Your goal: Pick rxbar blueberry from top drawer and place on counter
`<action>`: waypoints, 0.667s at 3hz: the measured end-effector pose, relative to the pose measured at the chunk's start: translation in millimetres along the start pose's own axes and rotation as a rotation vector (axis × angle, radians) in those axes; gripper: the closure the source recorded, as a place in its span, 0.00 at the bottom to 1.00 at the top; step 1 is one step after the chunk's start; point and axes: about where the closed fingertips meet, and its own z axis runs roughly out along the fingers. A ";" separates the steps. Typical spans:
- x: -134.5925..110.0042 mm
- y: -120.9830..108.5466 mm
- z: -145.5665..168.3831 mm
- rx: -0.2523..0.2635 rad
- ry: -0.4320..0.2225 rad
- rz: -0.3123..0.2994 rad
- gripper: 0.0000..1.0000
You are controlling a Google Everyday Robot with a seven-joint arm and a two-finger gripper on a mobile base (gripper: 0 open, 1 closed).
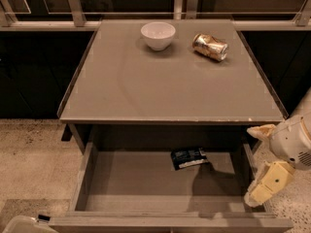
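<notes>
The rxbar blueberry (188, 157), a dark flat wrapper with pale lettering, lies on the bottom of the open top drawer (136, 183), near its back and right of centre. My gripper (258, 163) hangs at the drawer's right side wall, right of the bar and apart from it. Its two cream fingers (266, 183) are spread apart with nothing between them. The counter (146, 81) is the grey-tan tabletop above the drawer.
A white bowl (158, 35) and a gold-and-white can (210, 46) lying on its side sit at the back of the counter. Dark cabinets and a rail stand behind. Speckled floor lies on both sides. A pale object (22, 224) shows at the bottom left.
</notes>
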 end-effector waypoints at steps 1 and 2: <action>6.1 -9.4 15.0 -0.027 -0.035 0.046 0.00; 13.8 -18.9 38.0 -0.048 -0.099 0.111 0.00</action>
